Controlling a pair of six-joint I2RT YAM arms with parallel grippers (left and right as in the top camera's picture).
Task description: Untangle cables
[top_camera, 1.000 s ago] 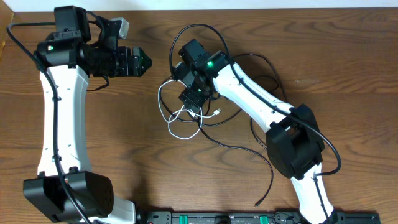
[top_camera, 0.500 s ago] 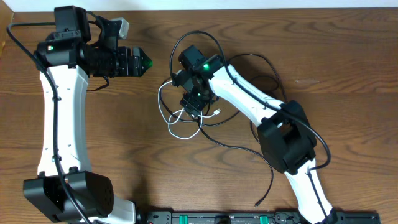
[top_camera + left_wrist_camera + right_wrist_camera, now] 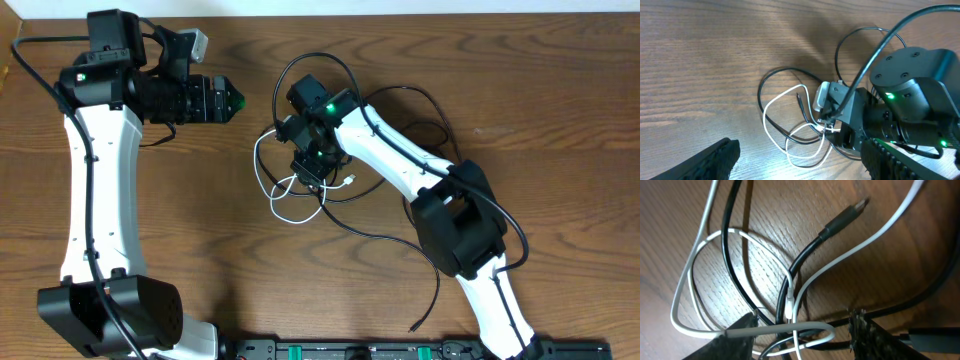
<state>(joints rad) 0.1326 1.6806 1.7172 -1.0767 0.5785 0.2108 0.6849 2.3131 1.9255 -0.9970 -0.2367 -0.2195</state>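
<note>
**Right gripper set astride the knot, left held off**

The right gripper [image 3: 801, 330] hangs low over the tangle. Its jaws are partly open and stand either side of a strand of the white cable [image 3: 860, 244], and nothing is clamped yet. The gap between the fingers is far wider than the cord that runs through it. I judge it is placed there because this is where the white cable crosses the black cables [image 3: 730, 245], so a pinch here would take one cord out of the crossing and leave the rest behind.

One black cable rises from that crossing. Its plug end [image 3: 845, 217] lies free on the wood just beyond the white cable, so that end looks ready to be drawn out.

In the overhead view the white cable's loops spread to the side of the gripper nearer the left arm. Black loops arch over the far side of the white cable and under the right arm. One long black cord [image 3: 412, 328] trails well away from the white cable toward the near edge of the table [image 3: 560, 80].

The left gripper [image 3: 236, 100] is wide open, holds nothing and is well apart from the white cable. Its camera faces the knot, probably so that it keeps clear until a second hold is needed.

No brand, label or writing can be read; only green indicator lights show on the arms
</note>
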